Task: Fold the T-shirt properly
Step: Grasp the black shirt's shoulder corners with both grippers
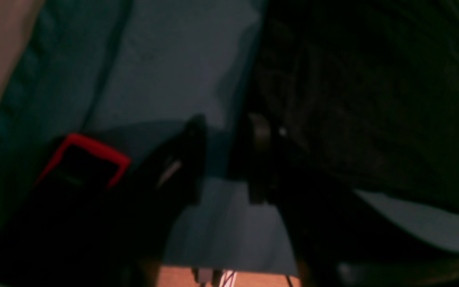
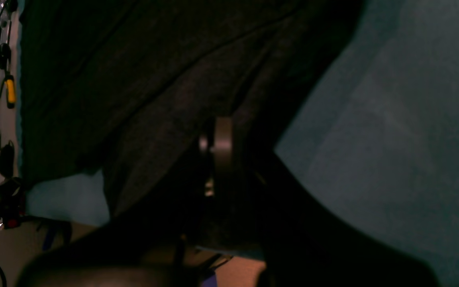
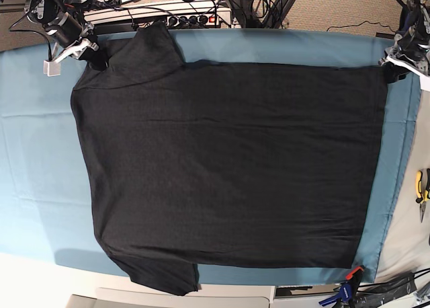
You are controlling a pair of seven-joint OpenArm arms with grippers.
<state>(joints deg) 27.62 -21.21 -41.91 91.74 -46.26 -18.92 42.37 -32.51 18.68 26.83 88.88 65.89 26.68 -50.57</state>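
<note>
Large black cloth T-shirt (image 3: 228,167) spread plain side up on teal table cloth (image 3: 33,180).

Right gripper (image 2: 216,149) clamped on shoulder corner.

Left gripper (image 1: 225,159) parted beside hem corner, empty.

Risk: 1-sided pull skews shirt, bunches cloth.

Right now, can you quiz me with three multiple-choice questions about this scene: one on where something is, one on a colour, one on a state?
1. Where do the yellow-handled pliers lie?
A. On the T-shirt
B. Beside the teal cloth, at the base view's right edge
C. In a gripper

2. What colour is the T-shirt?
A. White
B. Red
C. Black

3. How does the T-shirt lie?
A. Spread flat
B. Folded in half
C. Rolled up

Answers: 1 B, they rest off the teal cloth; 2 C, plain black faces up; 3 A, both sleeves and the body lie open.
</note>
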